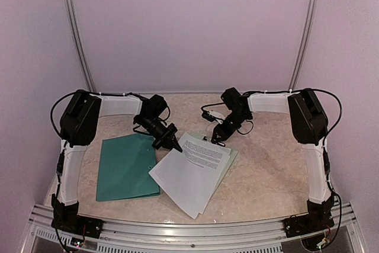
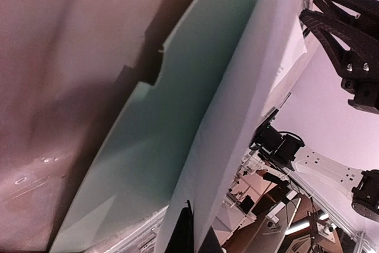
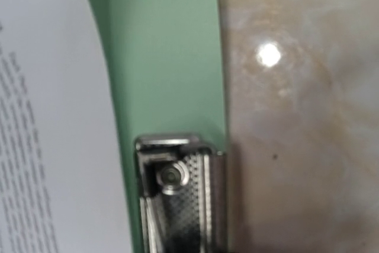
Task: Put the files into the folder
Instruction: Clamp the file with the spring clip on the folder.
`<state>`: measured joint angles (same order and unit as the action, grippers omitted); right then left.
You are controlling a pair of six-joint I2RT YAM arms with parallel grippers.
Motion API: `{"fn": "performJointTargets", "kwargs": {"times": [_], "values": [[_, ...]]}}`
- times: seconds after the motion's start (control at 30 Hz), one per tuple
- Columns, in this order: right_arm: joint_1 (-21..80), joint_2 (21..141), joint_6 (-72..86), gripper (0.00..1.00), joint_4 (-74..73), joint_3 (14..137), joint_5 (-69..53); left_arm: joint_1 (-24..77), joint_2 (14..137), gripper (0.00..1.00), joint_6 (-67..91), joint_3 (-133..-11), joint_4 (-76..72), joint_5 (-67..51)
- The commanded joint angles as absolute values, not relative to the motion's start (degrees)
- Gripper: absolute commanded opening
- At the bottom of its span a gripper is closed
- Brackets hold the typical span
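So the folder point(image 1: 127, 167) is lying flat and closed on the left side of the table point(image 1: 266, 170). The files point(image 1: 189, 176) are fanned out in a loose stack just to its right, and their left corner touches or slightly overlaps the folder's right edge. The left gripper point(image 1: 175, 145) points down at the papers' upper left edge, clear of the folder. Can't tell if it's actually touching the papers, but its jaws are together. The left wrist view is mostly a tilted green surface point(image 2: 177, 128) with a white sheet edge beside it, black fingertips at the bottom and the other gripper point(image 2: 340, 39) off to the side.

The files sit on a pale mint clipboard point(image 1: 232, 159) that peeks out along their right side. The right gripper point(image 1: 218, 139) hangs over the top edge of that pile, well apart from the folder. Its camera is jammed up close on the metal clip point(image 3: 177, 194), with printed paper to the left. No fingers are in that shot, but that one's jaws are slightly apart, most likely closed on the clip.
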<state>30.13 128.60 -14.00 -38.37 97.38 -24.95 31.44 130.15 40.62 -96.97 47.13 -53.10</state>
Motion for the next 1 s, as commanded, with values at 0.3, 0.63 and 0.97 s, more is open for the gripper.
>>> {"fn": "performJointTargets", "kwargs": {"times": [0.3, 0.63, 0.97], "values": [[31.4, 128.5, -12.1, 0.0, -40.1, 97.0, -21.0, 30.4, 129.9, 0.0, 31.2, -102.0, 63.2, -48.5], [31.8, 128.7, -11.9, 0.0, -40.2, 97.4, -20.8, 29.0, 126.3, 0.0, 39.6, -99.0, 55.9, -54.5], [32.0, 128.8, -11.7, 0.0, -39.9, 98.0, -20.9, 30.5, 128.2, 0.0, 46.6, -101.6, 50.9, -60.3]]}}
